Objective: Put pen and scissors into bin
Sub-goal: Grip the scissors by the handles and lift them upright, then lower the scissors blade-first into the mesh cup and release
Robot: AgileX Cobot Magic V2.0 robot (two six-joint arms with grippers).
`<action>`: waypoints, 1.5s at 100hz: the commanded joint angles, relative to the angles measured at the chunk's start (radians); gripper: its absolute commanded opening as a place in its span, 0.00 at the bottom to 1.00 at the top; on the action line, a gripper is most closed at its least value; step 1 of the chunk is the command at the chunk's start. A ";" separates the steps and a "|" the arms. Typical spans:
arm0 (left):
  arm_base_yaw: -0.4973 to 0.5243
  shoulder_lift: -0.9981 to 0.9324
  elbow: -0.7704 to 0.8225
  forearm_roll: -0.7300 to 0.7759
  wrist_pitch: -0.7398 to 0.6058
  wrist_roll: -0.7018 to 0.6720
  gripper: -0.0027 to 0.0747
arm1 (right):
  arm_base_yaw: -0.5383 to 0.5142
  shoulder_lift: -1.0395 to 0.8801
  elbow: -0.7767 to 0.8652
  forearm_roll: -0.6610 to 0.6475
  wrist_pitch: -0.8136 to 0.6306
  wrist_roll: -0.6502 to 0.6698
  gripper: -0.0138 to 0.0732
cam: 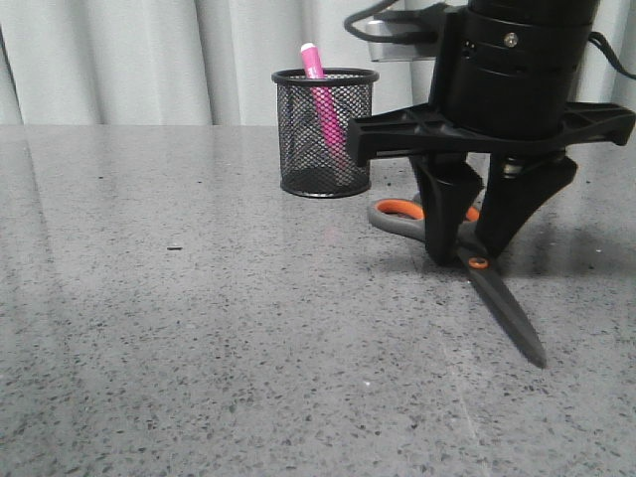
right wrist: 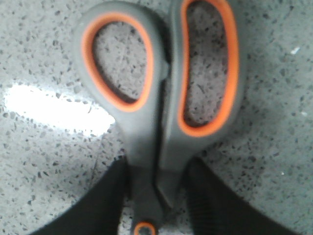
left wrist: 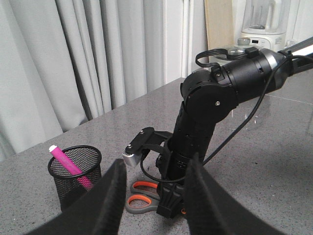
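Observation:
The pink pen (cam: pixel 316 75) stands tilted inside the black mesh bin (cam: pixel 298 149), its capped end above the rim; both also show in the left wrist view, the pen (left wrist: pixel 63 159) and the bin (left wrist: pixel 66 191). The scissors (cam: pixel 507 303) lie flat on the table right of the bin, blades pointing toward the front. My right gripper (cam: pixel 467 253) reaches straight down and its fingers are closing on both sides of the scissors' neck (right wrist: pixel 161 112) just behind the orange pivot. My left gripper (left wrist: pixel 157 161) is open and empty, held high and looking at the bin, the right arm and the scissors (left wrist: pixel 146 200).
The grey speckled table (cam: pixel 199 328) runs back to white curtains (cam: pixel 149 60). The right arm's black body (cam: pixel 517 70) hangs close to the bin's right side. A blender and a wooden board (left wrist: pixel 220 24) stand beyond the table in the left wrist view.

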 commanded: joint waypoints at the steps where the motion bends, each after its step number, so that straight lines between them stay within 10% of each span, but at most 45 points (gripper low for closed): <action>1: -0.001 -0.001 -0.027 -0.040 -0.040 -0.011 0.35 | -0.004 0.012 0.002 -0.045 0.055 -0.002 0.30; 12: -0.001 -0.001 -0.027 -0.051 -0.031 -0.011 0.35 | -0.005 0.019 0.002 -0.045 0.090 -0.002 0.07; 60: -0.001 -0.001 -0.027 -0.061 -0.044 -0.011 0.35 | -0.012 -0.329 -0.102 -0.159 0.090 -0.002 0.09; 122: -0.001 -0.001 -0.027 -0.061 -0.190 -0.011 0.35 | -0.064 -0.156 -0.228 -0.307 -0.979 -0.002 0.09; 150: -0.001 -0.001 -0.027 -0.032 -0.187 -0.011 0.35 | -0.131 -0.012 -0.216 -0.304 -1.127 -0.002 0.09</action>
